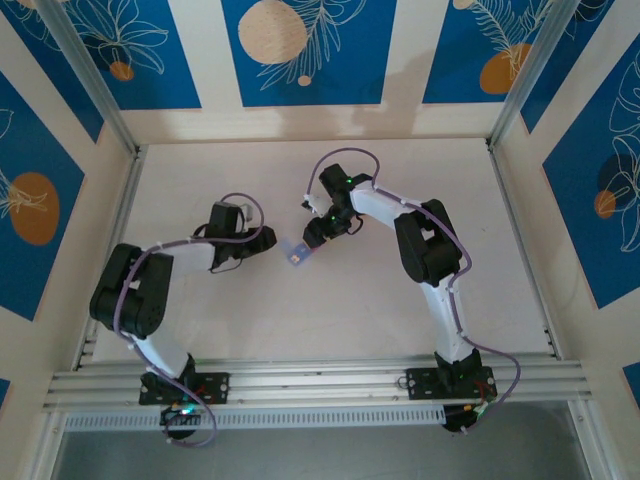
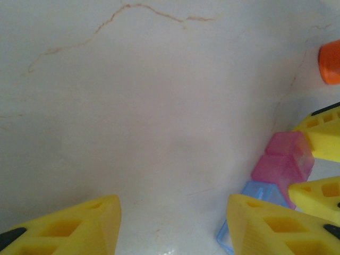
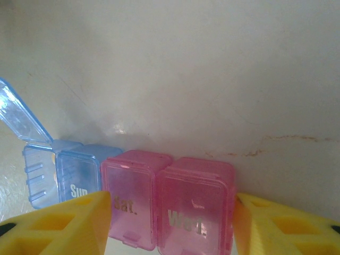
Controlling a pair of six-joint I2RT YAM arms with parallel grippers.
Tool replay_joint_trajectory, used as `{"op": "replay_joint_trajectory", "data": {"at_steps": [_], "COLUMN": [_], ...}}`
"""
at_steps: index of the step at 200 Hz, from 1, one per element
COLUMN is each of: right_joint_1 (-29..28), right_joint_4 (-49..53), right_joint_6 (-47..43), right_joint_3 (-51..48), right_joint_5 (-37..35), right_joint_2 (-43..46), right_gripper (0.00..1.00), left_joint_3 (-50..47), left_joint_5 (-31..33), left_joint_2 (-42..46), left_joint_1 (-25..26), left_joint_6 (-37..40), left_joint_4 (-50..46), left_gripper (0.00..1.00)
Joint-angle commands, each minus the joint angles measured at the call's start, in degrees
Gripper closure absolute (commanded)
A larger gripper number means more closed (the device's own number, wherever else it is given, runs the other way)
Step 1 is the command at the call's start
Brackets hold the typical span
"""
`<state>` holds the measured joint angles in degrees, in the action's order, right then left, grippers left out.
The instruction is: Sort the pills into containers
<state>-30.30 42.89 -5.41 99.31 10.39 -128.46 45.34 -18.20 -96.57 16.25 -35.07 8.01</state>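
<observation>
Containers (image 3: pixel 135 199) number four, two blue, two pink; right claw (image 3: pixel 171 197) pinches them, left claw (image 2: pixel 172 201) spread.

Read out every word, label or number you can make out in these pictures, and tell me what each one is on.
"Sun": white letters on the blue box whose lid is shut.
"Sat.": white letters on the next box, pink.
"Wed.": white letters on the end box, pink.
In the top view the organiser is too small to read. No other text can be read anywhere.
</observation>
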Motion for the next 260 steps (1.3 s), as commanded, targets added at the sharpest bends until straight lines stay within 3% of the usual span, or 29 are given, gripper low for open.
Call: {"op": "replay_joint_trajectory", "data": {"at_steps": [1,71,119,164,201,260], "right_joint_1": [-0.3,-0.3,0.0,0.2,0.4,0.6], "right_joint_4": [2.3,2.3,1.9,1.7,1.6,1.6], "right_joint_6": [-0.5,-0.5,0.1,0.8,1.4,1.4], "right_joint_3": [-1.9,-2.4,-2.7,-3.0,-2.9,-3.1], "right_joint_5": [-1.0,-1.0,-0.9,-0.8,-0.9,-1.1], "right_joint_2": [0.0,0.1,0.1,0.1,0.1,0.3], "right_gripper": [0.41,0.41,0.41,0.41,0.42,0.42], "left_joint_3": [1.6,2.7,2.9,2.6,3.0,4.1], "left_joint_5": [-0.9,-3.5,-13.0,-17.5,-17.5,-11.9], "left_joint_2": [-0.6,-3.9,-6.0,-6.7,-5.9,-4.2], "left_joint_1": [-0.4,-0.3,0.0,0.9,2.0,4.5], "left_joint_6": [0.2,-0.7,-3.6,-4.3,-2.2,4.2], "left_joint_4": [-1.8,-0.4,6.3,8.9,5.7,-4.9], "left_gripper": [0.45,0.45,0.45,0.45,0.45,0.46]}}
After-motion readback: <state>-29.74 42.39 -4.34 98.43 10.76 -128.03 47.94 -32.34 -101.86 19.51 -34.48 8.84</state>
